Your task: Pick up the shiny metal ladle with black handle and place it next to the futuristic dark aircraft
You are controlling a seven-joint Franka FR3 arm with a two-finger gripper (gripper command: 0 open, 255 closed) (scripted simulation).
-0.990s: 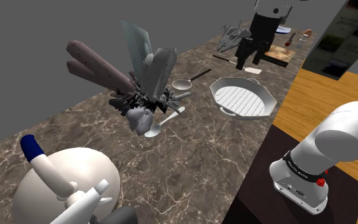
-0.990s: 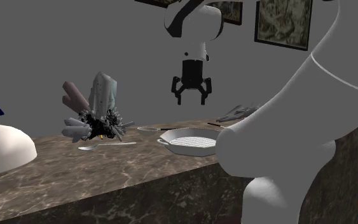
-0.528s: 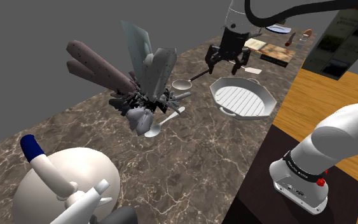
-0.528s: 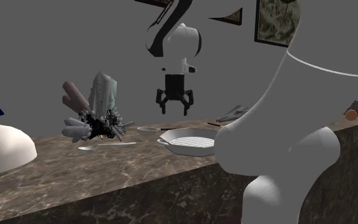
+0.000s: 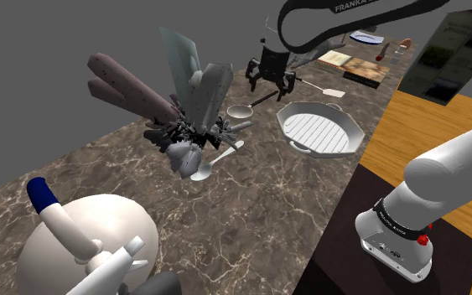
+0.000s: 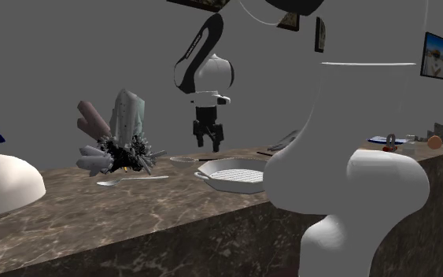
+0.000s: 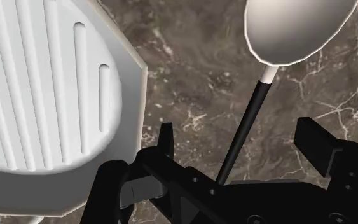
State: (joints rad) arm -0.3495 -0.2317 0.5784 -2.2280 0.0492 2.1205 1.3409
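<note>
**Shoulder view.** The all-black tool (image 5: 272,84), fingers spread, hangs over the thin black rod handle of the ladle (image 5: 249,106). The ladle lies flat on the brown, white-veined marble tabletop (image 5: 259,209). Its shallow, round, pale bowl sits just beside the dark spikes of the crystal cluster, a large piece with pale grey and dull mauve crystals and a bristling black core. On the ladle's other side lies an octagonal white pan (image 5: 319,127) with a ribbed floor. A silvery spoon (image 5: 217,161) lies near the crystal cluster's base. A smooth, rounded white teapot (image 5: 91,239) with a blue knob stands at the near end.

**Second exterior view.** The tool (image 6: 209,145) hovers just above the tabletop (image 6: 133,212), over the ladle (image 6: 192,160). The ladle is seen edge-on as a thin strip between the crystal cluster and the pan (image 6: 231,175). A small, angular grey jet (image 6: 288,142) sits farther along, partly behind the white arm in the foreground and well apart from the ladle.

**Wrist view.** The tool (image 7: 238,137) has its fingers (image 7: 166,141) standing apart. The slim black handle runs between them, touching neither, up to the glossy oval bowl of the ladle (image 7: 292,28). The ribbed pan (image 7: 44,95), with slotted grooves, lies beside the handle on the veined tabletop (image 7: 190,83).
</note>
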